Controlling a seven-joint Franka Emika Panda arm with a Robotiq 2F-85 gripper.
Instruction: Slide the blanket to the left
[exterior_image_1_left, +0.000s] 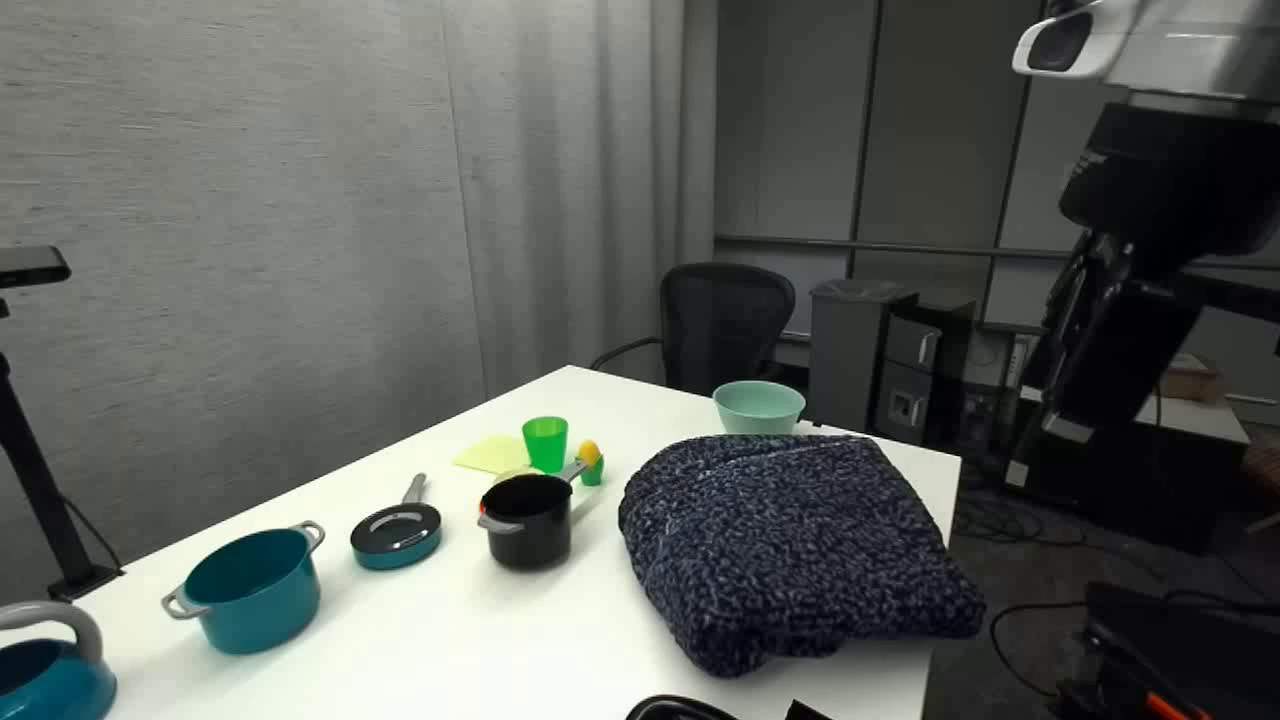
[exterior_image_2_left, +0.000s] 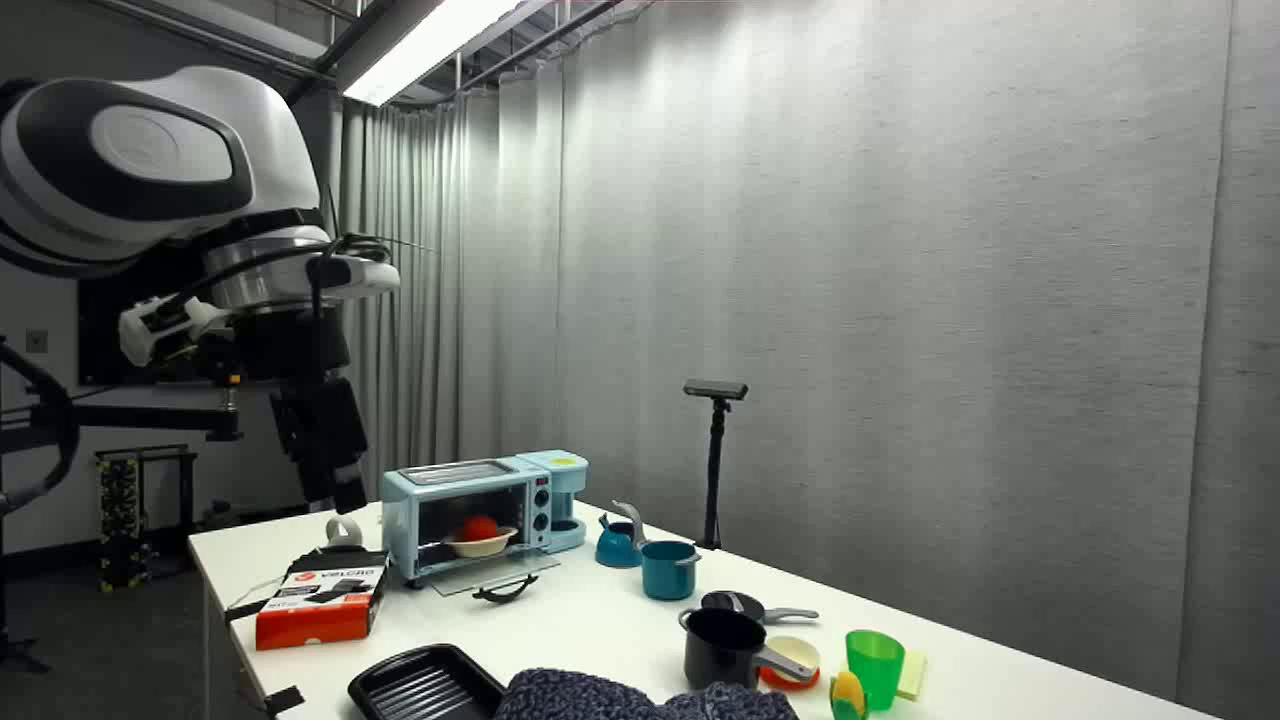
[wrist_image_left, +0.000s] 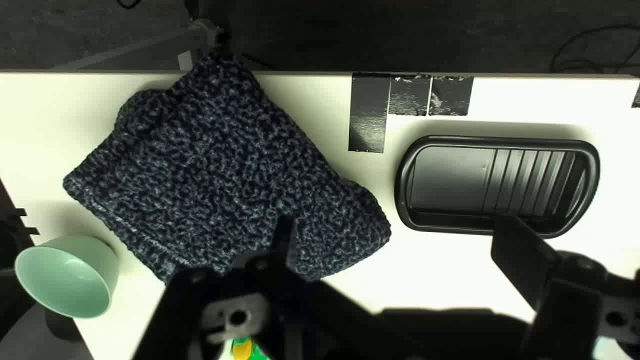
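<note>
The blanket (exterior_image_1_left: 790, 540) is dark navy with pale speckles, folded and rumpled on the white table. A corner of it reaches over the table edge in the wrist view (wrist_image_left: 215, 170). Only its top shows at the bottom of an exterior view (exterior_image_2_left: 590, 697). My gripper (wrist_image_left: 395, 230) is open and empty, fingers wide apart. In the wrist view one finger overlaps the blanket and the other overlaps the black tray. In both exterior views the gripper (exterior_image_1_left: 1042, 455) hangs above table height, apart from the blanket; it also shows here (exterior_image_2_left: 335, 498).
The black ribbed tray (wrist_image_left: 450, 177) lies beside the blanket. A mint bowl (exterior_image_1_left: 758, 408) stands behind it. A black pot (exterior_image_1_left: 530, 525), green cup (exterior_image_1_left: 546, 445), pan (exterior_image_1_left: 397, 535) and teal pot (exterior_image_1_left: 255, 590) stand nearby. A toy oven (exterior_image_2_left: 470, 510) and Velcro box (exterior_image_2_left: 320, 600) stand farther off.
</note>
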